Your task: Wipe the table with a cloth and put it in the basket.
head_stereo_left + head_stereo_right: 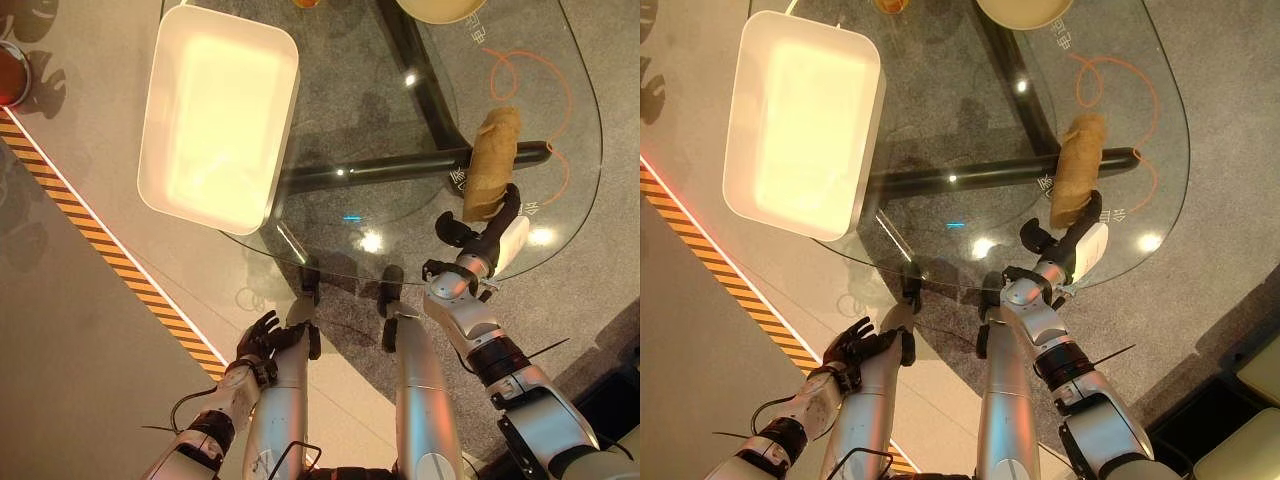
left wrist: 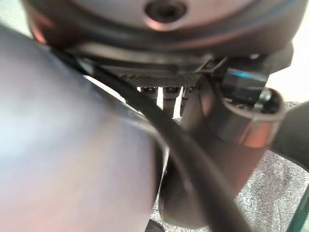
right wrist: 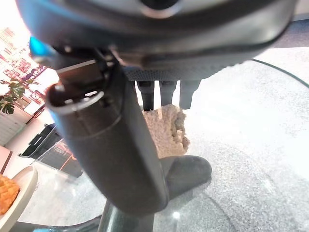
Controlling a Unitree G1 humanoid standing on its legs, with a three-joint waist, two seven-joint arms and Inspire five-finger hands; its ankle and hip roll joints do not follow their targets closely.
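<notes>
The right hand (image 1: 492, 232) sits over the near right part of the glass table (image 1: 400, 200), just inside its curved rim, its fingers reaching forward onto the near end of the cloth (image 1: 491, 163). In the right wrist view the fingers (image 3: 166, 92) run straight down to the tan cloth (image 3: 166, 128) and the thumb (image 3: 116, 154) stands apart from them, so the hand looks open with its fingertips on the fabric and not closed round it.

The cloth is bunched into a long roll. Its long axis runs away from the hand, from the fingertips toward the far side of the table, leaning a little to the right. It lies across the dark bar of the table's frame (image 1: 400, 168) seen through the glass, and next to an orange line drawn on the top.

To the right of the hand the table's edge curves close by, with grey floor beyond it. To the hand's left is a broad stretch of bare glass, and past that, well apart from the cloth, stands the white basket (image 1: 160, 130), a shallow rectangular tub that overhangs the table's left edge. Ahead of the hand, at the far rim, is a pale round dish (image 1: 440, 8).

The left hand (image 1: 262, 338) hangs low beside the robot, short of the table's near edge and above the floor, its fingers loosely spread and holding nothing. A striped orange and black strip (image 1: 90, 230) crosses the floor further left.
</notes>
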